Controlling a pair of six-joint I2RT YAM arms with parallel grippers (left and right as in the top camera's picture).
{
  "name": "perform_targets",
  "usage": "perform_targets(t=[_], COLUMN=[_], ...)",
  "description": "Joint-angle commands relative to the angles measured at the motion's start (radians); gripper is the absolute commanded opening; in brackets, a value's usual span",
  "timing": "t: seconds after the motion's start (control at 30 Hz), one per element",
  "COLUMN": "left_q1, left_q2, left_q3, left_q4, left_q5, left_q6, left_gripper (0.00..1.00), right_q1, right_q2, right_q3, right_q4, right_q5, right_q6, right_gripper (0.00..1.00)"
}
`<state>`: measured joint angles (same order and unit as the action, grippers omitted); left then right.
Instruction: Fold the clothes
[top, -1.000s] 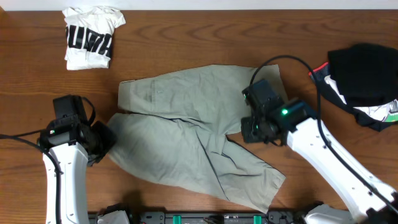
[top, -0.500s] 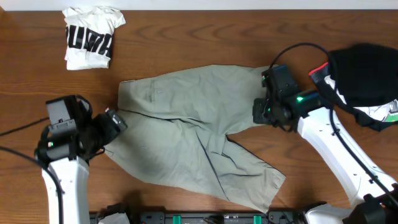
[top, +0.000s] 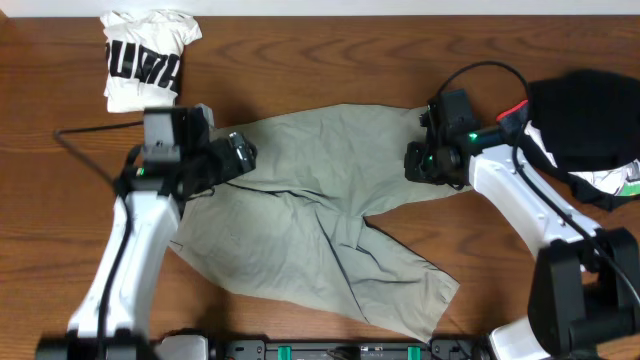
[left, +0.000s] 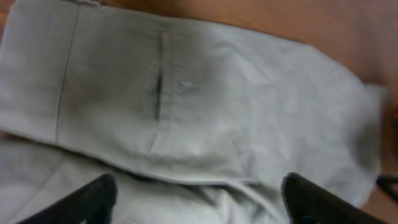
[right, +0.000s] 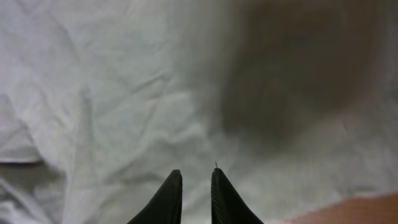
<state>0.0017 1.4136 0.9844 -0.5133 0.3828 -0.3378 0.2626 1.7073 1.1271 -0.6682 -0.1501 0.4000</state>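
Brown wooden tabletop (top: 300, 60): pale khaki cotton shorts (top: 310, 210) spread crumpled at centre. Over pocket, left claw (left: 199, 186) wide apart. Above cloth, right claw (right: 194, 180) nearly together, grip unclear. Folded white printed tee (top: 145, 60) at far-left corner.

The left arm (top: 135, 250) rises from the near edge of the table and leans inward, its wrist bent so that the left claw (top: 236, 156) points right. Its fingers (left: 93, 199) stand wide apart. The right arm (top: 520, 205) reaches in from the near right corner, with the right claw (top: 418, 160) pointing left and down. Its fingers (right: 168, 196) are nearly together with a slim gap between them, and whether they pinch anything does not show.
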Motion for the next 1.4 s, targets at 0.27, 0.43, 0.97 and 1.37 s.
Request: perform_targets(t=[0.27, 0.43, 0.97, 1.37], left_q1=[-0.001, -0.001, -0.001, -0.001], left_q2=[0.29, 0.345, 0.496, 0.593], left_q3=[0.15, 0.15, 0.15, 0.15], left_q4=[0.027, 0.045, 0.177, 0.357], left_q5=[-0.102, -0.148, -0.159, -0.16], left_q6=[-0.019, -0.025, -0.045, -0.045], left_gripper=[0.06, 0.06, 0.06, 0.06], right_q1=[-0.035, -0.035, -0.048, -0.078], right_q2=[0.135, 0.185, 0.27, 0.307], right_q3=[0.056, 0.056, 0.056, 0.056], right_q4=[0.097, 0.148, 0.266, 0.352], right_q5=[-0.011, -0.011, 0.016, 0.031], right_q6=[-0.012, -0.011, 0.014, 0.014], right_gripper=[0.06, 0.02, 0.01, 0.01])
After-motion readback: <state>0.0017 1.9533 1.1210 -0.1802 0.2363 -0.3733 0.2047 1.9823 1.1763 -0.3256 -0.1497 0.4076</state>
